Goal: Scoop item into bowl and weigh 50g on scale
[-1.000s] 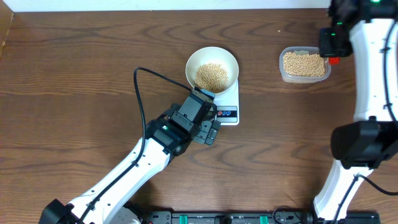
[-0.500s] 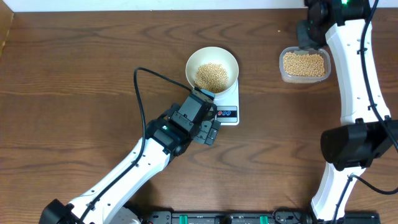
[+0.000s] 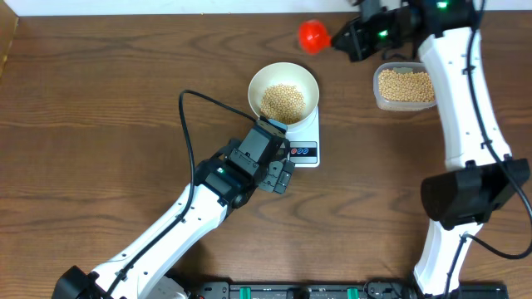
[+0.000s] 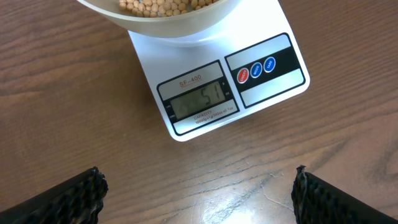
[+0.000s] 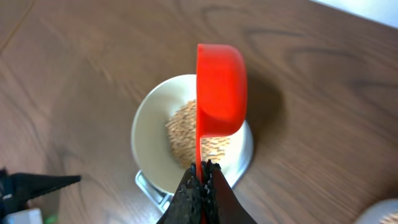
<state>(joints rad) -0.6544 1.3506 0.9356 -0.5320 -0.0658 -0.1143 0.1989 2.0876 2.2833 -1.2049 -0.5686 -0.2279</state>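
The off-white bowl stands on the white scale mid-table, holding a heap of tan beans. My right gripper is shut on the thin handle of a red scoop, held in the air behind and right of the bowl. In the right wrist view the scoop is turned on its edge above the bowl, with the gripper clamped on its handle. My left gripper hangs open just in front of the scale, whose display reads about 51.
A clear plastic tub of more beans sits at the back right, under the right arm. The left arm's black cable loops over the table left of the scale. Bare wooden tabletop lies to the left and front right.
The right arm has swung left from over the tub to behind the bowl, bringing the red scoop into view. The left arm, bowl and scale have not moved.
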